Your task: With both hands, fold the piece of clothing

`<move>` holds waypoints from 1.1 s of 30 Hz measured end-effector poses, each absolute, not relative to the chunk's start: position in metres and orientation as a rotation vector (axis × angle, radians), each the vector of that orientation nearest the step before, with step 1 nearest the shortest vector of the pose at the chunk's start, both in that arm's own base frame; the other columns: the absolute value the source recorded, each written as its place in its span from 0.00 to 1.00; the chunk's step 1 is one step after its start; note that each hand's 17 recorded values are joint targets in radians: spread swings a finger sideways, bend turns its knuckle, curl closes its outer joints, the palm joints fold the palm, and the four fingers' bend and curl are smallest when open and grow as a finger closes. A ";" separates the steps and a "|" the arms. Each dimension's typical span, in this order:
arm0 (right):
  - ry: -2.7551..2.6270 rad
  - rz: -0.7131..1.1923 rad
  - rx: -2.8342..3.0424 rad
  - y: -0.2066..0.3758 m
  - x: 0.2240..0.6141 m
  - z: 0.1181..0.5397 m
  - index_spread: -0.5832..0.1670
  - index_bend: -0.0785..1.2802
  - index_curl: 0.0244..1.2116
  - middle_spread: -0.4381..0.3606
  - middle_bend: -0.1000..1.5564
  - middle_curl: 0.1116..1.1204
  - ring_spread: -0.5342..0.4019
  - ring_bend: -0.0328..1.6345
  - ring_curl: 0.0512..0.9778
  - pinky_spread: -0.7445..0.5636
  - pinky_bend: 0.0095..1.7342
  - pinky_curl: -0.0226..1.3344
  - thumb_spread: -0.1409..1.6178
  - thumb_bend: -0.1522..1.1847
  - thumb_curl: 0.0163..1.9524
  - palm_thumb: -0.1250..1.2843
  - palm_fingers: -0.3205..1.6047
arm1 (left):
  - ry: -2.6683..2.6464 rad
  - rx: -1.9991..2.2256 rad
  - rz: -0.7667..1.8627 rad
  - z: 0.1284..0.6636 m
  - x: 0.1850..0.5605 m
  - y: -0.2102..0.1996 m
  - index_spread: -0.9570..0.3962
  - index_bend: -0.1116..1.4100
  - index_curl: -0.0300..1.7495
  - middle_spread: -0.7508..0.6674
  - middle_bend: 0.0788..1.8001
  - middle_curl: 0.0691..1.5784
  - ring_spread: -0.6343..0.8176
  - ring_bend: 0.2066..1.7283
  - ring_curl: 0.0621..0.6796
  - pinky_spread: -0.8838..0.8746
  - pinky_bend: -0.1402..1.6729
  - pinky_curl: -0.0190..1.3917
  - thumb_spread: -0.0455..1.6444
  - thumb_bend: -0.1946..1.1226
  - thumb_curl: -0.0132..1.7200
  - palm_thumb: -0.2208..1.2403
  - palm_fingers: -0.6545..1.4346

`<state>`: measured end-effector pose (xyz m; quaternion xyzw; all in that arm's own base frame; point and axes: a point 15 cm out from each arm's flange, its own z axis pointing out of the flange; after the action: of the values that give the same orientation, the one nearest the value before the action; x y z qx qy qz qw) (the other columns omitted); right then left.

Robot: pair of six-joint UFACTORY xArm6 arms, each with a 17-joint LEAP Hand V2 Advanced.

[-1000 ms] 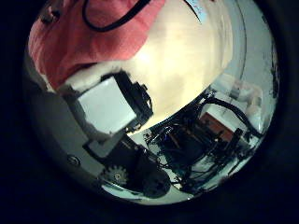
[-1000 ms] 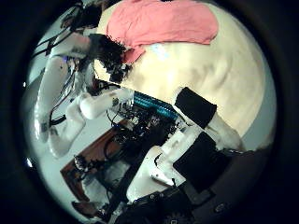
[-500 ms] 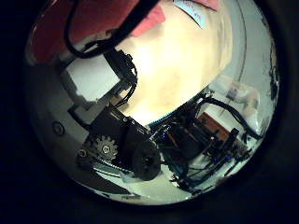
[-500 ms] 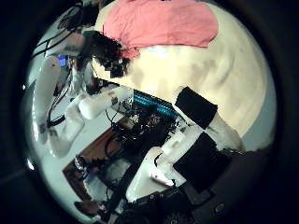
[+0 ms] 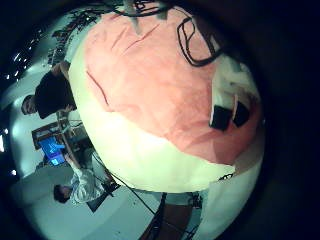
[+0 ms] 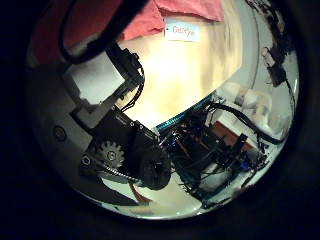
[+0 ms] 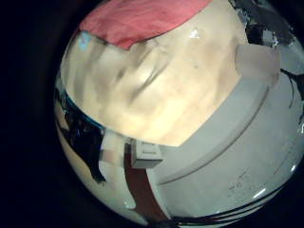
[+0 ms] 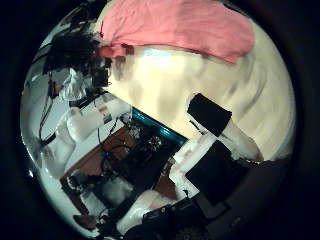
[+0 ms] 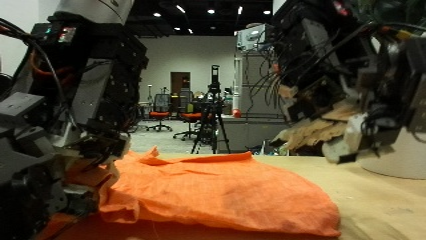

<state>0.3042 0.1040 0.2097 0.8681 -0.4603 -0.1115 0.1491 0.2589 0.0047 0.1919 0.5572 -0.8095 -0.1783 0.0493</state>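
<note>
An orange cloth (image 9: 226,195) lies spread on the tan table (image 9: 380,205). My left hand (image 9: 60,150) is down at the cloth's near edge. Its dark fingers curl onto the cloth, and cloth shows between them. The left little finger side palm view is mostly cloth (image 5: 150,80), with fingertips (image 5: 228,112) on its border. My right hand (image 9: 349,100) hangs above bare table beside the cloth, fingers relaxed and holding nothing. Its thumb side palm view shows the cloth (image 8: 180,25) with the left hand (image 8: 80,55) at one corner.
A small white label (image 6: 182,31) lies by the cloth's edge, also seen as a label (image 7: 84,42) from the right palm. The table's rounded edge (image 5: 150,175) runs close to the cloth. Bare tabletop (image 7: 161,85) lies under the right hand.
Both palm views have shifted. The cloth looks larger in the right thumb side view. In the left thumb side view the cloth has slid toward the rim and the label has appeared.
</note>
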 end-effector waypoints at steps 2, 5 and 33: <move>-1.320 -0.307 2.502 0.108 0.309 0.197 0.43 0.19 0.23 0.49 0.24 0.28 0.50 0.30 0.26 0.58 0.13 0.20 0.72 0.10 0.15 0.60 0.40 | -2.466 1.699 -0.541 0.193 0.259 0.006 0.22 0.29 0.57 0.08 0.42 0.72 0.13 0.77 0.78 0.15 0.77 0.45 0.60 0.13 0.31 0.75 0.79; -1.342 -0.276 2.511 0.115 0.321 0.177 0.42 0.19 0.24 0.47 0.25 0.29 0.47 0.32 0.27 0.55 0.12 0.20 0.71 0.10 0.15 0.60 0.42 | -2.467 1.698 -0.542 0.194 0.259 0.005 0.21 0.27 0.61 0.08 0.42 0.73 0.13 0.77 0.79 0.15 0.78 0.45 0.60 0.13 0.31 0.76 0.79; -1.351 -0.136 2.378 0.101 0.313 0.182 0.30 0.69 0.58 0.27 0.68 0.68 0.28 0.73 0.61 0.29 0.65 0.47 0.82 0.17 0.18 0.77 0.79 | -2.477 1.545 -0.599 0.260 0.246 0.013 0.20 0.19 0.81 0.05 0.39 0.78 0.13 0.77 0.78 0.16 0.78 0.44 0.61 0.13 0.33 0.74 0.79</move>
<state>0.3128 0.1009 0.1824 0.8508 -0.4834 -0.0485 0.2001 0.2457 0.0130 0.2599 0.5168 -0.8285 -0.2002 0.0805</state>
